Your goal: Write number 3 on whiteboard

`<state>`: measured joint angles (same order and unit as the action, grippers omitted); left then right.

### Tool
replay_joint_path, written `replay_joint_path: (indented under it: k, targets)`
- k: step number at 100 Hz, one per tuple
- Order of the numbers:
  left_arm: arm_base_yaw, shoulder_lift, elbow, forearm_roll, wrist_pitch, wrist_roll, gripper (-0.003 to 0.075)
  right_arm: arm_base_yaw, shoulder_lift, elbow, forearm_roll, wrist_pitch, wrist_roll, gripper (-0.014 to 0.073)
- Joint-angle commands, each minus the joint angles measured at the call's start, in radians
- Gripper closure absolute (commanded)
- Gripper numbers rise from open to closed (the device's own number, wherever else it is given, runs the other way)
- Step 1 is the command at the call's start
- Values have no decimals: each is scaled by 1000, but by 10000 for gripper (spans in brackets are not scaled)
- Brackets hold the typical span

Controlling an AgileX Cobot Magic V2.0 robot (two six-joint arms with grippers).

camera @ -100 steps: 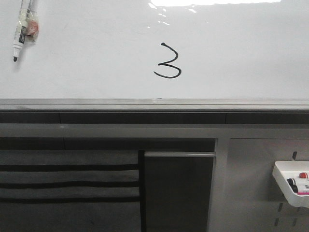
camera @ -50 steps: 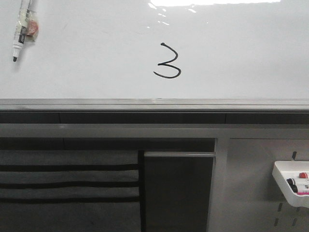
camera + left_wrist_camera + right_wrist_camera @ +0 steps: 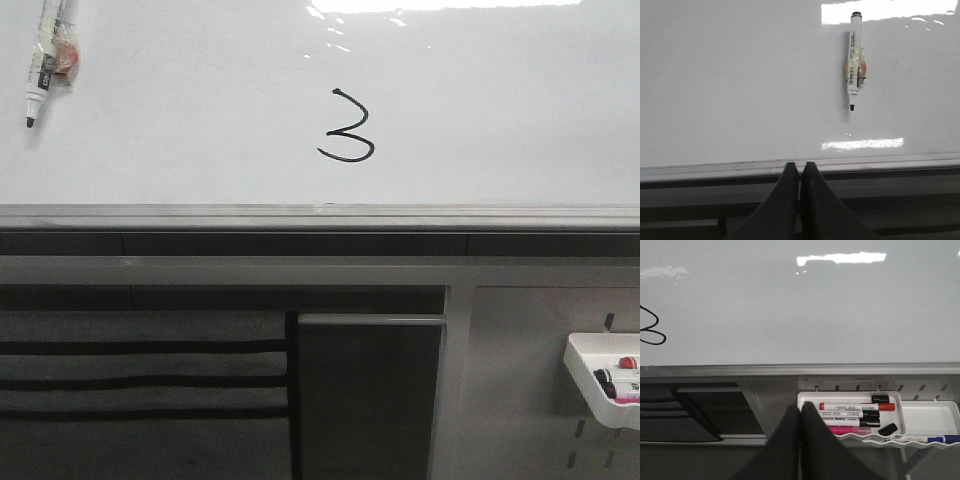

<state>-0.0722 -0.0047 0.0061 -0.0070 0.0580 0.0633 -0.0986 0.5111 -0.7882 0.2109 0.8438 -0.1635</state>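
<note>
Glossy white whiteboard (image 3: 200,120) with a grey metal edge rail filling the upper half of the front view, grey cabinet panels (image 3: 530,380) hanging below.

Starting at the left gripper (image 3: 800,172): dark fingers pressed together tip to tip, gripping nothing, pointing at the rail from below. Same for the right gripper (image 3: 800,415): fingers closed flat against each other, empty, hanging just in front of a white plastic tray (image 3: 927,417).

Moving outward in the left wrist view: a white-barrelled black-tipped marker (image 3: 855,60) sticking to the board at about one o'clock from the fingers, well apart from them, tip pointing down, a small pink-and-clear clip around its middle. In the front view, sitting at ten o'clock from the digit.

Moving outward in the right wrist view: red, black and pink markers (image 3: 855,415) lying in the tray, right behind the fingertips.

Finding the number 3 (image 3: 348,125), a thin black hand-drawn digit with a small hook on top, sitting near the middle of the board, above the rail.

Judging the writing step as finished, both arms standing clear of the board. Calling for nothing more than parking, or, should a darker stroke be wanted, opening the left fingers and reaching up to the hanging marker.
</note>
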Motion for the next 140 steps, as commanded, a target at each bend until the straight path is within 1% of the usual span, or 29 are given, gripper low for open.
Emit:
replay_joint_path:
  k: [1, 74, 78, 86, 96, 109, 119, 124, 133, 140]
  targets:
    - [2, -32, 3, 15, -73, -35, 738, -4, 4, -26, 5, -68, 0, 662]
    - [5, -32, 3, 7, -73, -35, 738, -4, 4, -24, 5, -70, 0, 662]
    - [5, -32, 3, 7, -73, -35, 738, 13, -3, -13, 2, -81, 0, 662]
    - [5, -32, 3, 7, -73, -35, 738, 57, -36, 40, -19, -164, 0, 662]
    - [5, -32, 3, 7, -73, -35, 738, 105, -125, 175, -2, -278, 0, 662]
    - [5, -32, 3, 7, -73, -35, 738, 94, -262, 386, 12, -452, 0, 662]
    - [5, -32, 3, 7, -73, -35, 738, 72, -359, 567, 64, -653, 0, 662]
    - [5, -32, 3, 7, -73, -35, 738, 69, -400, 636, 69, -727, 0, 662]
    - [5, -32, 3, 7, -73, -35, 738, 69, -455, 733, 69, -813, 0, 662]
    - [5, -32, 3, 7, -73, -35, 738, 69, -472, 778, 69, -863, 0, 662]
